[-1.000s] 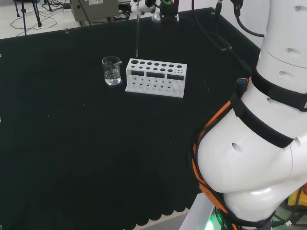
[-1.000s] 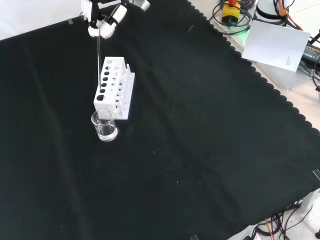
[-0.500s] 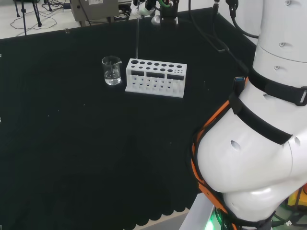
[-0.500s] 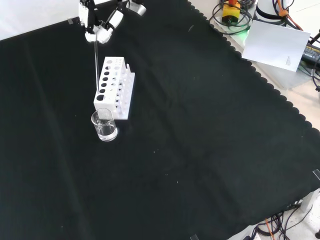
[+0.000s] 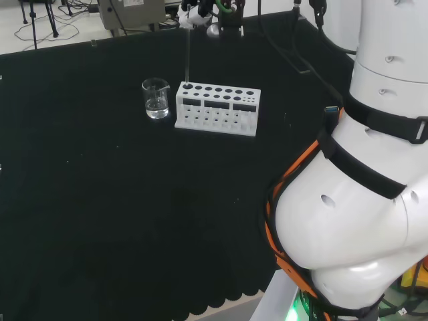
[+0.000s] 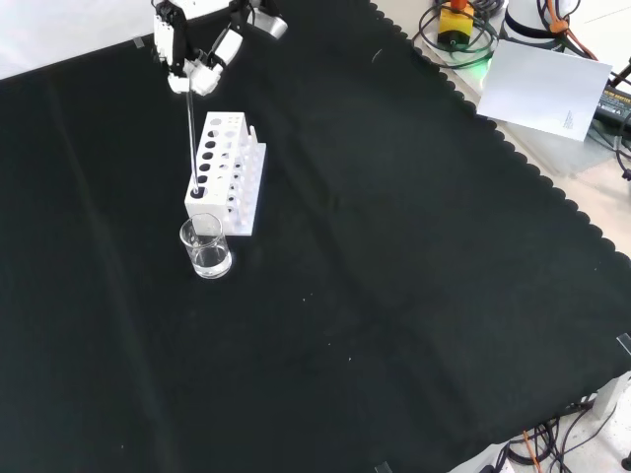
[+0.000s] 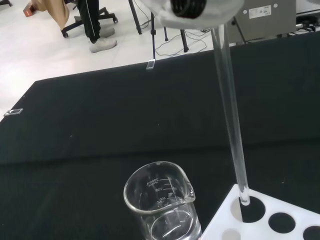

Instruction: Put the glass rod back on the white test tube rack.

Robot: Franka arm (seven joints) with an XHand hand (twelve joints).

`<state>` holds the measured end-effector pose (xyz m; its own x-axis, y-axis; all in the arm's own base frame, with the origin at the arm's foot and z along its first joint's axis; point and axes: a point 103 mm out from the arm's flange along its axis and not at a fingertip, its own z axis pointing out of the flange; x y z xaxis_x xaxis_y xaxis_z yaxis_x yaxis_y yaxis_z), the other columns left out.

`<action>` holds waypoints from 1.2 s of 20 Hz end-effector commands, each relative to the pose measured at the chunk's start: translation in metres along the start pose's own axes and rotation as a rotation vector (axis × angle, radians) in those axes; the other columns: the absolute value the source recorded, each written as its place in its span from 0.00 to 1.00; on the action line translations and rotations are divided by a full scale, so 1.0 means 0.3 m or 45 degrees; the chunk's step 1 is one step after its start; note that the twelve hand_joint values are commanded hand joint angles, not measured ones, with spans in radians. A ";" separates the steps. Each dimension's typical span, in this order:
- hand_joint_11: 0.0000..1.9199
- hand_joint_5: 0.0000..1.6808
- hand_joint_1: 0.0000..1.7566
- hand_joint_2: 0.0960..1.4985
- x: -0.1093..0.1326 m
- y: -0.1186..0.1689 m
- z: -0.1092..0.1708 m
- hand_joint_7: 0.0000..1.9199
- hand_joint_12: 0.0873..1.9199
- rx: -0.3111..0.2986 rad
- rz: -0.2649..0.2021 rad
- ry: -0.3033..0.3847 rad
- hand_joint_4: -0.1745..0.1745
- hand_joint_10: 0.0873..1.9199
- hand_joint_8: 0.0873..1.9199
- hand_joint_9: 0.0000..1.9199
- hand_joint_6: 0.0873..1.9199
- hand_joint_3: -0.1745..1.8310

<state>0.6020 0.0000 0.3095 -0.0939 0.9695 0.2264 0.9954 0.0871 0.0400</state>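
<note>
Plenty of open black cloth (image 6: 394,296) around here, most of the bench is bare. The only neighbours are the rack (image 6: 225,173) and a beaker (image 6: 206,247) sitting just beside its end in the front view, so that corner is the tight spot. The cloth's scalloped edge is well apart from all this.

My hand (image 6: 187,64) hangs above the rack near the far edge of the cloth, fingers curled and pinching the top of the rod (image 6: 191,138). The rod drops nearly straight down from my fingertips. In the wrist view its lower tip (image 7: 244,199) sits right at the rim of the end hole nearest the beaker (image 7: 161,205), maybe just inside, hard to say. My fingers point downward.
</note>
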 end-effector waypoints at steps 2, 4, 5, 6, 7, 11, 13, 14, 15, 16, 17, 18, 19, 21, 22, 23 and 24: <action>0.66 0.75 0.74 0.68 -0.007 0.012 0.024 0.59 0.37 0.013 0.007 0.001 0.00 0.29 0.54 0.91 0.05 0.09; 0.66 0.75 0.74 0.68 -0.009 0.014 0.031 0.59 0.37 0.019 0.007 0.001 0.00 0.29 0.54 0.91 0.05 0.09; 0.66 0.75 0.74 0.68 -0.010 0.014 0.037 0.59 0.37 0.024 0.007 0.000 0.00 0.29 0.54 0.91 0.05 0.09; 0.66 0.75 0.74 0.68 -0.012 0.014 0.045 0.59 0.37 0.031 0.008 0.000 0.00 0.29 0.54 0.91 0.05 0.09; 0.66 0.75 0.74 0.68 -0.016 0.014 0.053 0.59 0.37 0.036 0.009 0.000 0.00 0.29 0.54 0.91 0.05 0.09; 0.66 0.75 0.74 0.68 -0.034 0.011 0.082 0.59 0.37 0.054 0.016 0.009 0.00 0.29 0.54 0.91 0.05 0.09; 0.66 0.75 0.74 0.68 -0.044 0.008 0.096 0.59 0.37 0.064 0.018 0.014 0.00 0.29 0.54 0.91 0.05 0.09; 0.66 0.75 0.74 0.68 -0.046 0.008 0.105 0.59 0.37 0.069 0.018 0.015 0.00 0.29 0.54 0.91 0.05 0.09; 0.66 0.75 0.74 0.68 -0.050 0.007 0.112 0.59 0.37 0.073 0.019 0.018 0.00 0.29 0.54 0.91 0.05 0.09; 0.66 0.75 0.74 0.68 -0.053 0.005 0.118 0.59 0.37 0.073 0.021 0.021 0.00 0.29 0.54 0.91 0.05 0.09; 0.66 0.75 0.74 0.68 -0.057 0.003 0.125 0.59 0.37 0.073 0.021 0.024 0.00 0.29 0.54 0.91 0.05 0.09; 0.66 0.75 0.74 0.68 -0.060 0.002 0.130 0.59 0.37 0.072 0.022 0.028 0.00 0.29 0.54 0.91 0.05 0.09; 0.66 0.75 0.74 0.68 -0.061 0.001 0.135 0.59 0.37 0.072 0.021 0.031 0.00 0.29 0.54 0.91 0.05 0.09; 0.66 0.75 0.74 0.68 -0.064 -0.003 0.146 0.59 0.37 0.075 0.026 0.031 0.00 0.29 0.54 0.91 0.05 0.09; 0.66 0.75 0.74 0.68 -0.061 -0.003 0.148 0.59 0.37 0.076 0.024 0.028 0.00 0.29 0.54 0.91 0.05 0.09; 0.66 0.75 0.74 0.68 -0.059 0.000 0.145 0.59 0.37 0.078 0.022 0.026 0.00 0.29 0.54 0.91 0.05 0.09; 0.66 0.75 0.74 0.68 -0.048 -0.001 0.145 0.59 0.37 0.074 0.022 0.028 0.00 0.29 0.54 0.91 0.05 0.09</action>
<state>0.6039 -0.0079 0.2631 -0.0750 0.9658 0.2481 0.9963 0.0831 -0.0225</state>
